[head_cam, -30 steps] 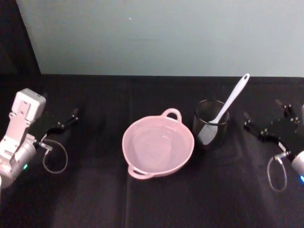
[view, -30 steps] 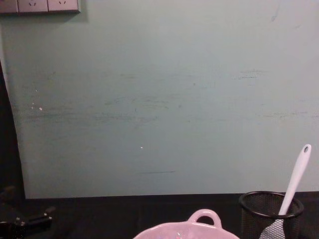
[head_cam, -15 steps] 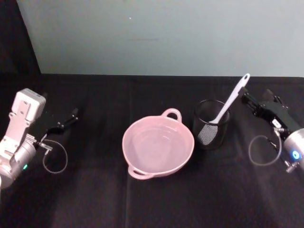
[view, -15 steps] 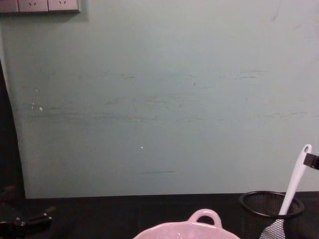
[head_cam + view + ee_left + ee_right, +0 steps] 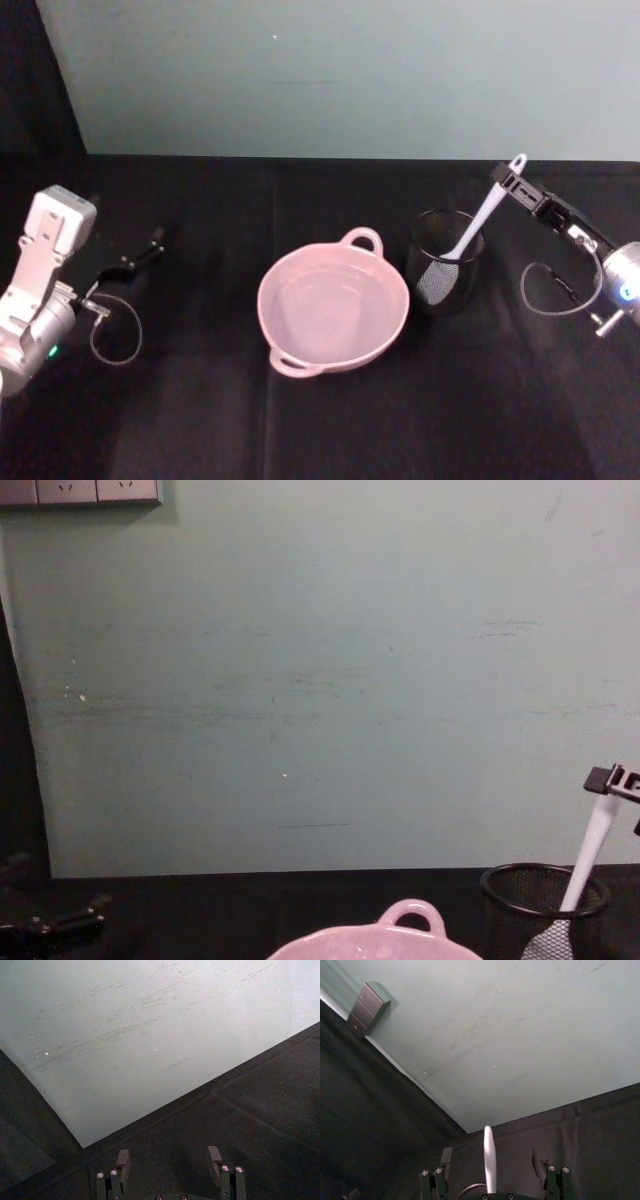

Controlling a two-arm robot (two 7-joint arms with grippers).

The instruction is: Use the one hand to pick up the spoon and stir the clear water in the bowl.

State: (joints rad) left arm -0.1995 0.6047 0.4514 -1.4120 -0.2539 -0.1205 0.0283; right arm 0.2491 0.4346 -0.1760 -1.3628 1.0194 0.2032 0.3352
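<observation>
Spoon stands bowl-end down in mesh cup, handle leaning out over cup's rim. Right gripper above cup, fingers spread either side of handle tip, not pinching. Pink bowl just left of cup, holds clear water. Left gripper well left of cup, fingers spread.

Nothing can be read here: no word, number or brand. The right hand carries a small white label — whatever is printed on it is too small to make out. The sockets on the wall show no legible marking.
</observation>
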